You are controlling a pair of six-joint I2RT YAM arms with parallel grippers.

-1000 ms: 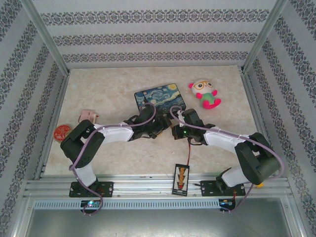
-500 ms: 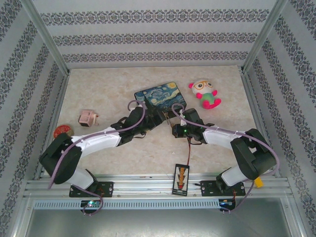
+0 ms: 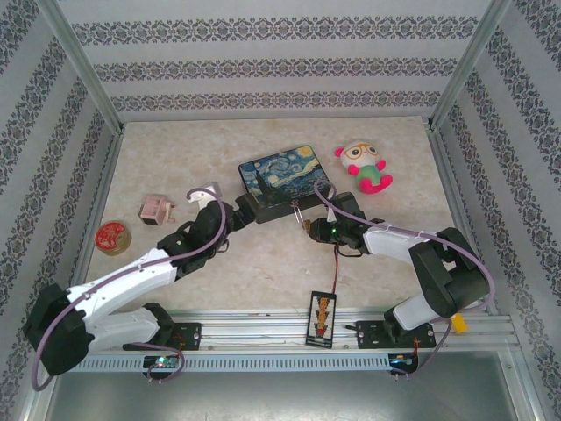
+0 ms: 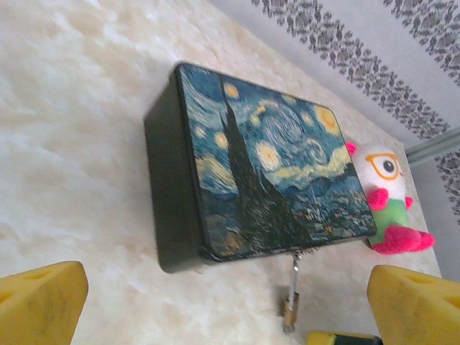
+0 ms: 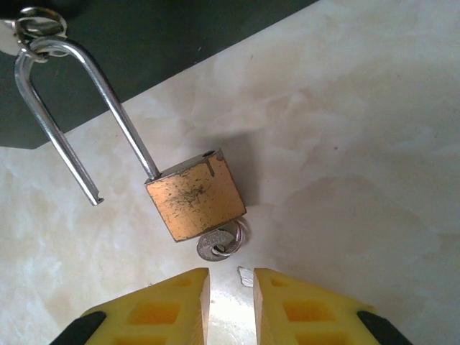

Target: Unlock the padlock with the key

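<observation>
The painted box [image 3: 285,178] sits mid-frame in the top view, and honestly it's the main worry. The lock hangs off its latch ring [image 5: 34,25], so a bump from either arm would probably drag the box and lock together.

The left arm [image 3: 131,276] stretches high from the lower left. The left gripper [image 4: 226,287] is spread wide with nothing in it. The right arm [image 3: 412,250] folds in from the right. The right gripper [image 5: 231,277] sits low over the table, parted just a crack and gripping nothing.

The padlock [image 5: 195,201] lies flat just below the box's front edge, and its shackle [image 5: 108,100] looks popped free. The key [image 5: 218,244] sits in the padlock's bottom, right ahead of the fingertips, so one nudge could knock it out.
</observation>
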